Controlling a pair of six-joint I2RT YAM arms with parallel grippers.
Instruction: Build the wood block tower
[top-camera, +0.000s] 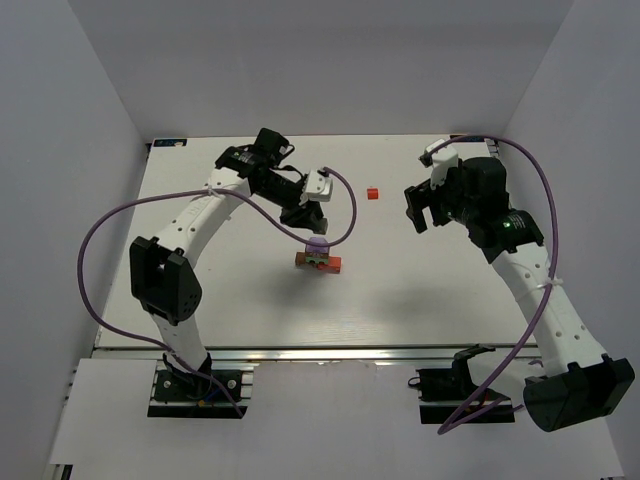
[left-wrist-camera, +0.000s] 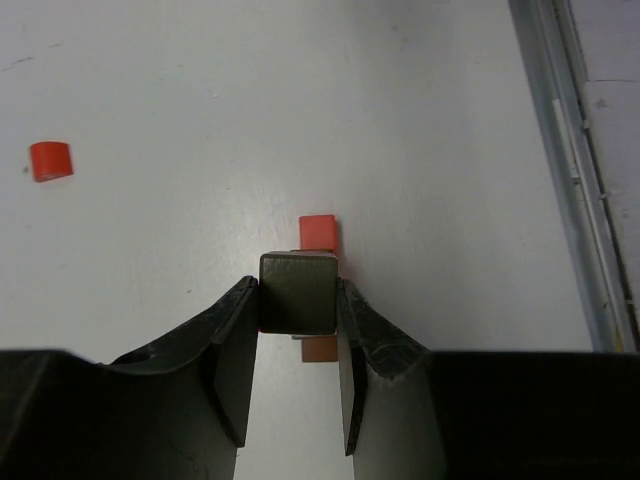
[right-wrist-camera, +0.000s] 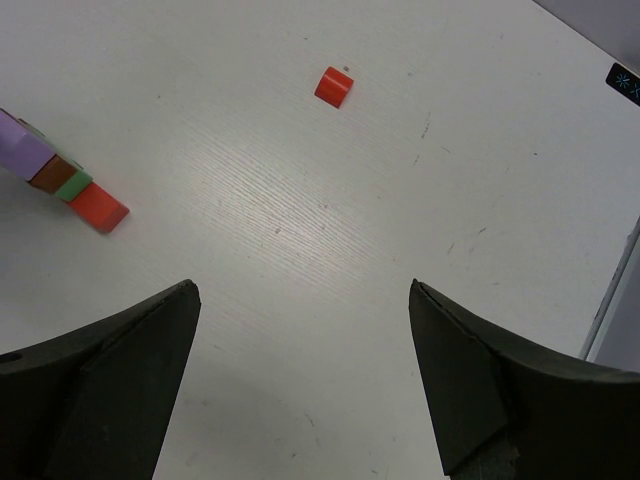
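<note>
Left gripper (left-wrist-camera: 296, 288): clamped on a dark block (left-wrist-camera: 297, 305), which is held squarely between both pads directly above the tower.
Tower (top-camera: 320, 261): stood near the middle of the table (top-camera: 200, 320), a little left of centre; a red bar (right-wrist-camera: 97, 207), a green piece (right-wrist-camera: 72, 185), a brown piece (right-wrist-camera: 50, 172) and a lilac block (right-wrist-camera: 20, 147) are made out from the right wrist view.
Contact: whether the dark block already rests on the stack cannot be told.
Step in hand: judged to be the seating of the dark block on top.
Method: the block should be lowered straight and kept square to the piece beneath. The jaws should be parted only once its weight is borne, then lifted vertically so nothing is dragged.
Loose red block (top-camera: 373, 193): lying toward the far edge, well apart from the tower.
Right gripper (right-wrist-camera: 300, 290): jaws spread wide, nothing held, over the right half.
</note>
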